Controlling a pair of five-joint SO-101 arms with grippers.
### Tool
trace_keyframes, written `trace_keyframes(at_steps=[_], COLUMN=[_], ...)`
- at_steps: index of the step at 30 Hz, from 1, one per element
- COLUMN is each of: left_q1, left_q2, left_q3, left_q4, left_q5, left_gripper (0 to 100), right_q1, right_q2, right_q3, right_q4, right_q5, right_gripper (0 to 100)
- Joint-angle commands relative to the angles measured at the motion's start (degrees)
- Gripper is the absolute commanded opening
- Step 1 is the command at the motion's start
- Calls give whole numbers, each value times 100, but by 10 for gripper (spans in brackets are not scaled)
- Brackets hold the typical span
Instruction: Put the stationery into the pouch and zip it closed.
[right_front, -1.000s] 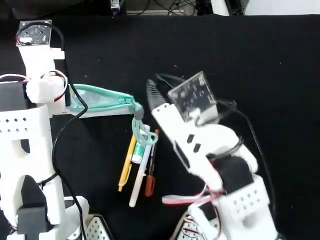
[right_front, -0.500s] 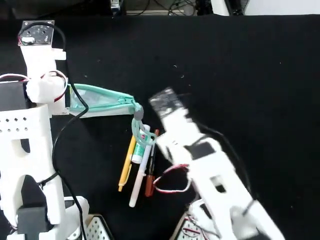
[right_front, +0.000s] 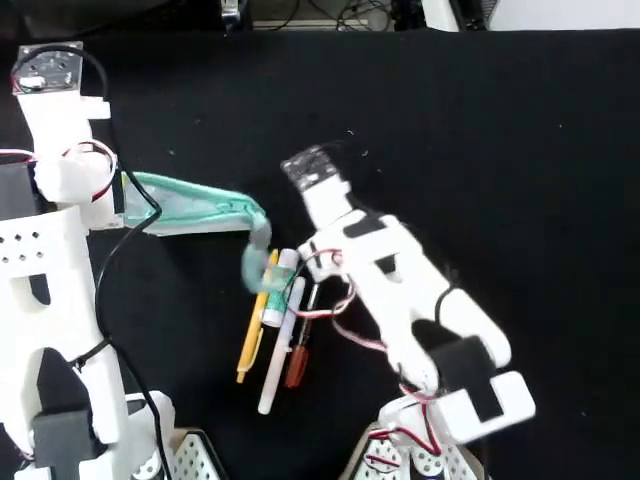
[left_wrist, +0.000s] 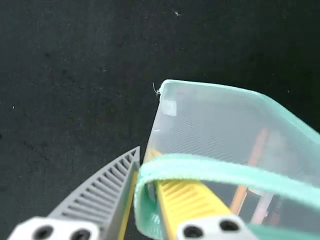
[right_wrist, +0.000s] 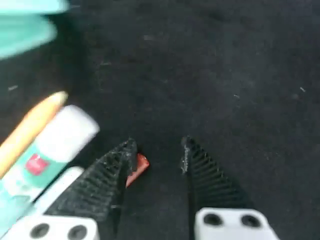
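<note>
While bare black cloth (right_front: 500, 150) spreads right of the pens (right_front: 272, 330), right gripper (right_wrist: 157, 147) gapes by them; left gripper (left_wrist: 145, 160) clamps the teal-rimmed pouch (left_wrist: 215, 127)

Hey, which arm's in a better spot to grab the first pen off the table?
Right. The right gripper is open just over the tip of the red pen, while the left gripper is shut on the edge of the pouch.

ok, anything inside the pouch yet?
Yellow pencil, glue stick, white pen and red pen lie outside, by the pouch end. Its mesh shows only blurred streaks; inside or behind, cannot tell.
</note>
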Motion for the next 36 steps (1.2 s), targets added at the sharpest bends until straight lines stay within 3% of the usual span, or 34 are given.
trace_keyframes(at_steps=[1,12,22,25,36], left_q1=[-66,-66,-66,-66,-66], left_q2=[9,9,9,9,-44], left_q3=[-66,-66,-66,-66,338], left_q4=[-62,-62,-53,-62,-352], left_q5=[0,9,9,9,9], left_gripper=[30,30,30,30,30], right_q1=[88,-826,-264,-237,-360], right_q2=[-40,-1077,-1121,-1112,-189], right_q3=[-365,391,268,136,-295], right_q4=[396,809,1081,1424,1284], right_q5=[-149,-642,-721,-879,-976], right_gripper=[152,109,120,176,149])
